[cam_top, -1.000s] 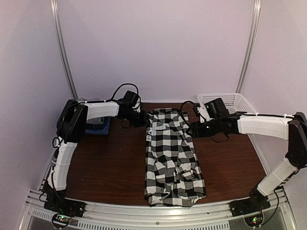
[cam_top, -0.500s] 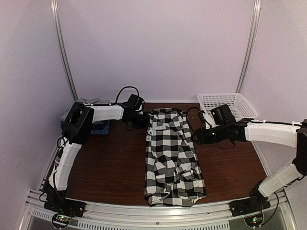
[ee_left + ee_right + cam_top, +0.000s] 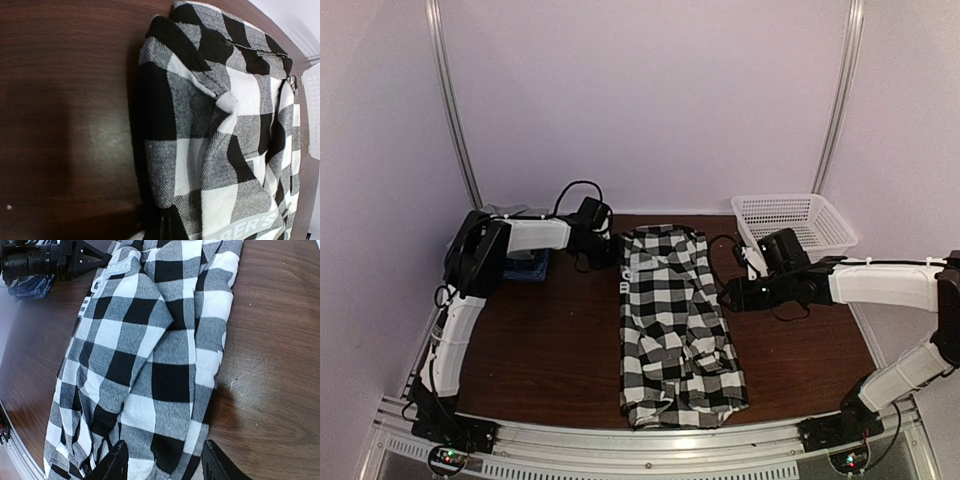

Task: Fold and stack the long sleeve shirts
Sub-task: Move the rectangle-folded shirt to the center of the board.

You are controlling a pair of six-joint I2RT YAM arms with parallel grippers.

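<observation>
Cloth like this black-and-white large-check plaid button-up shirt [image 3: 675, 330] is, I am judging, going to handle soft, light and floppy, so I am planning to pinch doubled edges near its corners. It is lying as a long folded strip down the middle of the dark brown wooden table [image 3: 550, 350]. My right gripper [image 3: 165, 465] is hovering spread at its right edge. My left gripper [image 3: 605, 250] is sitting beside the collar end; I cannot tell whether it is spread, as its wrist view is showing only collar folds, while the top view is giving the whole strip
</observation>
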